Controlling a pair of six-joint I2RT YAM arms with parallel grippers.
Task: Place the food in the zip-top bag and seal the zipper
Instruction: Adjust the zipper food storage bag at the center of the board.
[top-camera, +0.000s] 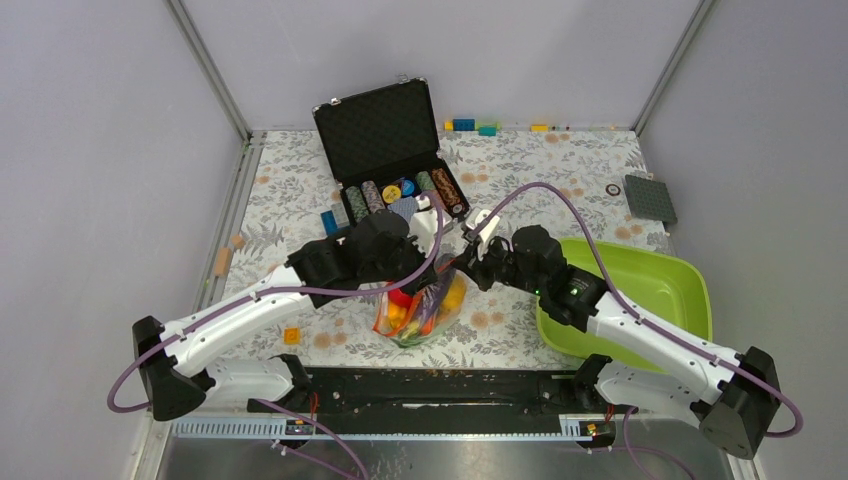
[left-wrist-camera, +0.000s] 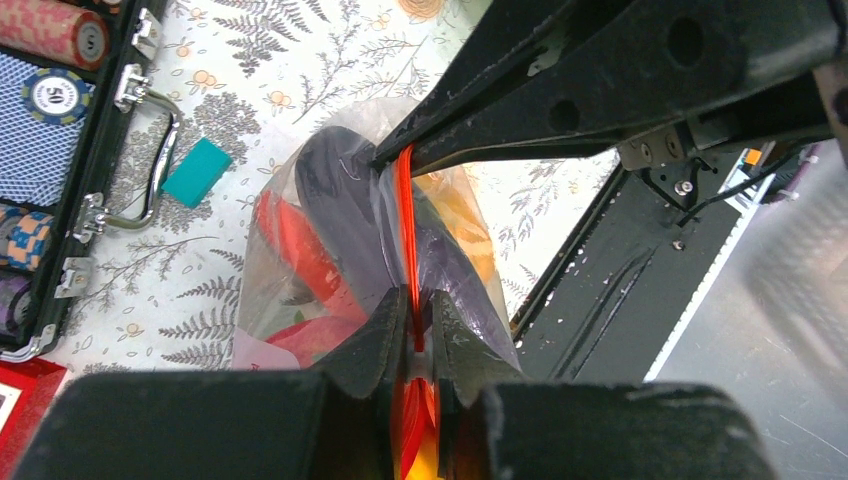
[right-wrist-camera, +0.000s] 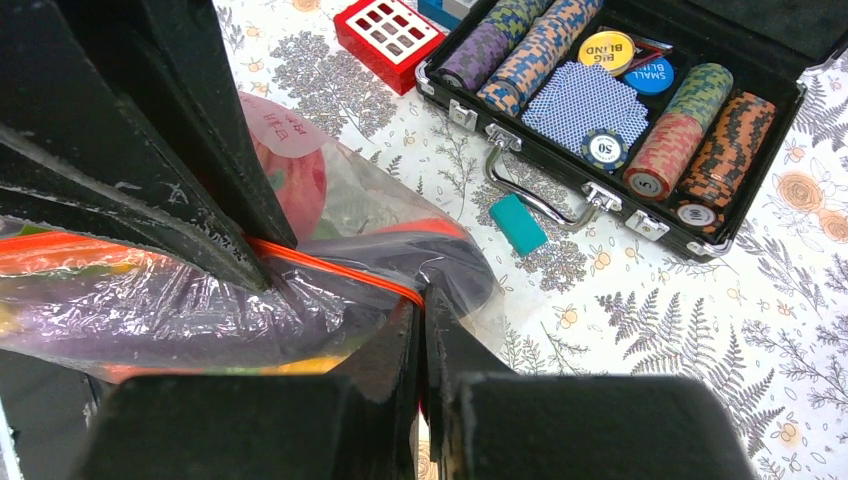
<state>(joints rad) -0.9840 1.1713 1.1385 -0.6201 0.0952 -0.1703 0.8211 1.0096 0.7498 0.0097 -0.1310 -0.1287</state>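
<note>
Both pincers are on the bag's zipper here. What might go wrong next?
1. The left pincer and right pincer pinch only the thin zipper; it may slip out if they pull apart.
2. Toy food bulges the zip-top bag just under the strip, so plastic could bunch there and leave a gap unsealed.

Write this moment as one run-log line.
phase: sealing | left pincer: shut on zipper | right pincer: shut on zipper | food: inside zip-top bag
</note>
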